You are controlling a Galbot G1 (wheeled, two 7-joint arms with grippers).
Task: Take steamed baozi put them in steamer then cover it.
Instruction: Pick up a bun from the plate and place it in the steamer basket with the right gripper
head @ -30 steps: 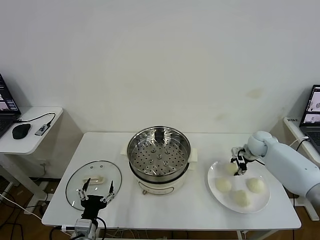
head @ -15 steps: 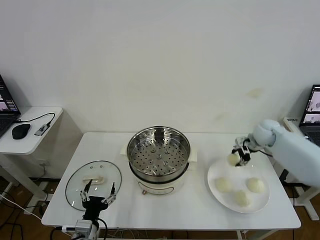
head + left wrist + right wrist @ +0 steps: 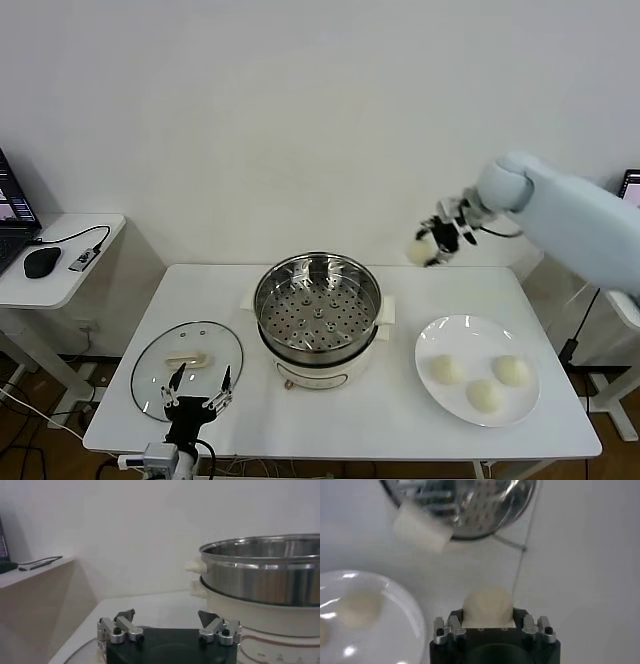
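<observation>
My right gripper (image 3: 432,246) is shut on a cream-white baozi (image 3: 422,250) and holds it high in the air, to the right of the steamer (image 3: 317,313). The right wrist view shows that baozi (image 3: 488,605) between the jaws, with the steamer's rim (image 3: 465,510) at the top. Three more baozi (image 3: 446,369) lie on the white plate (image 3: 430,345) at the right. The steamer's perforated tray is bare. The glass cover (image 3: 187,366) with its cream handle lies flat on the table at the left. My left gripper (image 3: 196,391) is open, low at the table's front edge over the cover.
A side table (image 3: 60,262) with a mouse and laptop stands far left. A second laptop (image 3: 631,186) is at the right edge. The steamer also shows in the left wrist view (image 3: 262,580), close on one side of my left gripper (image 3: 167,622).
My right gripper lifted a baozi off the plate and carried it up and to the left, toward the steamer. The plate now holds three. The left arm has sunk slightly.
</observation>
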